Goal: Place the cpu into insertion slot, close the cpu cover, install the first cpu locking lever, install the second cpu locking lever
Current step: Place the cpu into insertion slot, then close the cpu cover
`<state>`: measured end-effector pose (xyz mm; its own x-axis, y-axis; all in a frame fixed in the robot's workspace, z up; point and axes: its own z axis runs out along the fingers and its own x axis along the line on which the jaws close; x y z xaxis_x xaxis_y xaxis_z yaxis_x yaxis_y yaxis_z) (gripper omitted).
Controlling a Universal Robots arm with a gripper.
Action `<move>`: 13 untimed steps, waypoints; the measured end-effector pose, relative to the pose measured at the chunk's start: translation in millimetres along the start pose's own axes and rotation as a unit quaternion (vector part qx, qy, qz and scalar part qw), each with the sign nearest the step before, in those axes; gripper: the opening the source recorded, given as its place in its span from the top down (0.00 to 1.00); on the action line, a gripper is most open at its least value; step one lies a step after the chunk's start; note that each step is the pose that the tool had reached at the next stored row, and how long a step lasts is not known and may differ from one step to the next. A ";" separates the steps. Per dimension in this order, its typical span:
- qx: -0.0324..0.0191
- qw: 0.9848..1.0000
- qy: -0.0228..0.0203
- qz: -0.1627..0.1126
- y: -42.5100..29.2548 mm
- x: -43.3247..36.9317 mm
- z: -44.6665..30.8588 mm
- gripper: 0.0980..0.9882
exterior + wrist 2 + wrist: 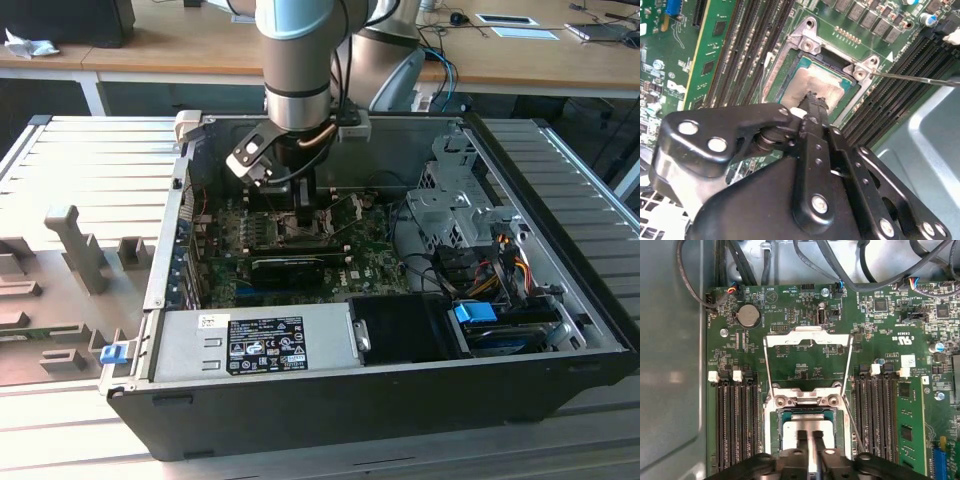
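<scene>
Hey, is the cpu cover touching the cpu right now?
Apart. The first wrist view shows the cpu cover swung open, back over the board, and the cpu lying uncovered, with a clear gap between them.

- Is built of thick cylindrical arm links (297, 70) in brushed silver-grey metal, smooth and round in section.
- Wears pale blue joint caps (300, 15) where the links meet.
- Carries thin black cables (345, 50) down one side, plus a copper-coloured cable (316, 137) looped beneath the wrist.
- Bears a pale grey camera bracket (250, 158) with black inserts, bolted on at the wrist.
- Ends in a matt black gripper (813, 97) of angular plates and stacked linkage bars, seen in both wrist views.
- Is fastened with round silver screws (819, 202) along the bars, two more sitting on a rounded black lug (742, 131).
</scene>
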<state>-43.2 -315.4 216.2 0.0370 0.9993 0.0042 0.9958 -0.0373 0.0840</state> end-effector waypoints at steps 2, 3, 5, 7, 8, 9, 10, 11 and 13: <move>0.000 1.000 0.000 0.000 0.3 0.0 -3.7 0.99; 0.000 1.000 0.000 0.000 0.4 0.0 -4.4 0.99; 0.000 1.000 0.000 0.000 0.4 0.0 -5.1 0.99; 0.000 1.000 0.000 0.000 0.5 0.1 -6.0 0.99; 0.000 1.000 0.000 0.000 0.5 0.1 -6.1 0.99; 0.000 1.000 0.000 0.000 0.6 0.0 -6.3 0.99; 0.001 1.000 0.000 0.000 3.1 0.1 -6.1 0.99; 0.003 1.000 0.000 0.000 8.8 0.3 -5.6 0.99; 0.005 1.000 0.000 0.000 19.0 0.6 -5.5 0.99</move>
<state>-24.8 -315.5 223.3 0.0370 0.9993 0.0033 0.9966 -0.0371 0.0736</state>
